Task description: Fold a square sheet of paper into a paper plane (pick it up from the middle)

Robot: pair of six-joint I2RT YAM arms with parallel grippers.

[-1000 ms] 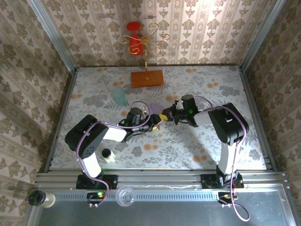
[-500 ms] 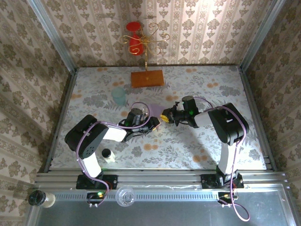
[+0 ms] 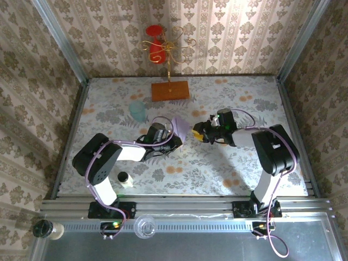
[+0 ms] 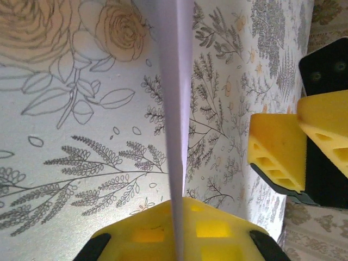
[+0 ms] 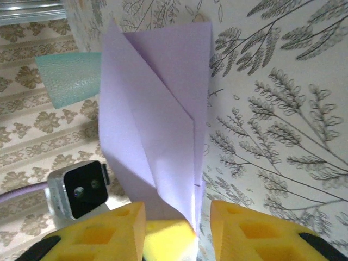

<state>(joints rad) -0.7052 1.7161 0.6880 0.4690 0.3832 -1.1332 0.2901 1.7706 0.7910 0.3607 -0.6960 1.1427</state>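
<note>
The pale lilac paper sheet [image 3: 180, 128] stands on edge above the middle of the floral-patterned tablecloth [image 3: 228, 168], lifted and roughly upright. From the left wrist it shows edge-on as a thin strip [image 4: 174, 109] running straight away from the camera. Its near end is pinched in the left gripper [image 4: 175, 223], whose yellow jaws are closed on it.

From the right wrist its face [image 5: 157, 119] shows. It is already folded, with a diagonal crease from the upper left down to the lower right. One layer lies over another, there is a pointed corner at the top left, and the right edge is straight. The upper edges are free, with nothing touching them.

The right gripper [image 5: 176, 231] faces the sheet from the other side with its jaws parted. Its yellow fingers [image 4: 274, 155] sit just beside the paper, apart from it.

Open cloth runs from the paper towards the near edge between the two arms, and out to the right wall. On the far left of the sheet stands a pale teal plastic cup [image 3: 137, 110], near the left wrist. An orange-brown rectangular wooden board [image 3: 170, 90] lies well apart by the far wall. A small black-capped bottle [image 3: 124, 178] sits by the left arm's elbow, close to the near edge.
</note>
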